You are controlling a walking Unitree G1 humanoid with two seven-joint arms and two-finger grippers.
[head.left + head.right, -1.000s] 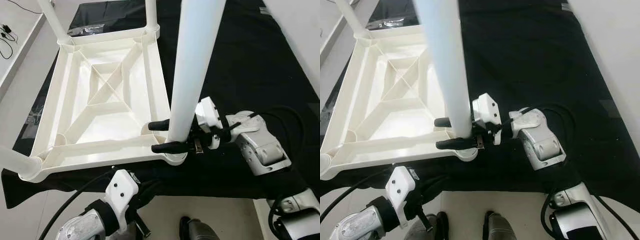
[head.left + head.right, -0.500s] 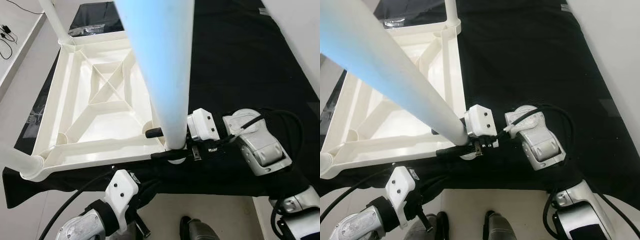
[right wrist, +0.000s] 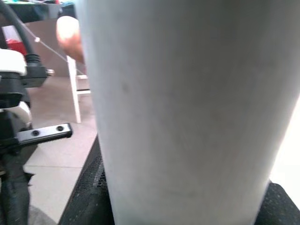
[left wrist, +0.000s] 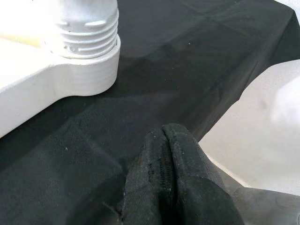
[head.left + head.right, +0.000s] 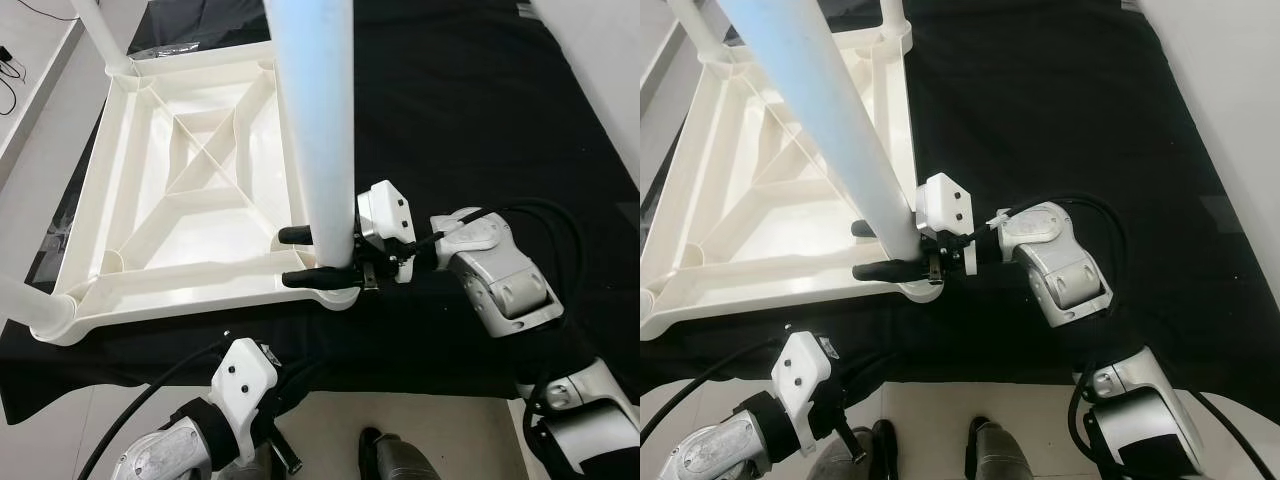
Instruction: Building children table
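Note:
A white plastic table top (image 5: 180, 296) lies upside down on a black cloth (image 5: 480, 120), ribs facing up. Out of its near right corner socket rises a white leg (image 5: 320, 120), leaning slightly. My right gripper (image 5: 290, 257) is shut on that leg just above the socket, one black finger on each side; the leg's surface (image 3: 187, 108) is close up in the right wrist view. My left gripper (image 4: 166, 136) is shut and hangs low, near the cloth's front edge, with a threaded leg base (image 4: 86, 42) in a corner socket ahead of it.
More white legs stand at the far left corner (image 5: 100, 35), near left corner (image 5: 20, 305) and far right corner (image 5: 890, 15). The cloth's front edge (image 5: 400, 375) drops to a pale floor, where my feet (image 5: 395, 460) stand. Bare black cloth stretches to the right.
The held leg's top swung left from a rightward lean, then back towards upright. My right gripper stayed clamped near its base and shifted slightly left. The left arm has not moved.

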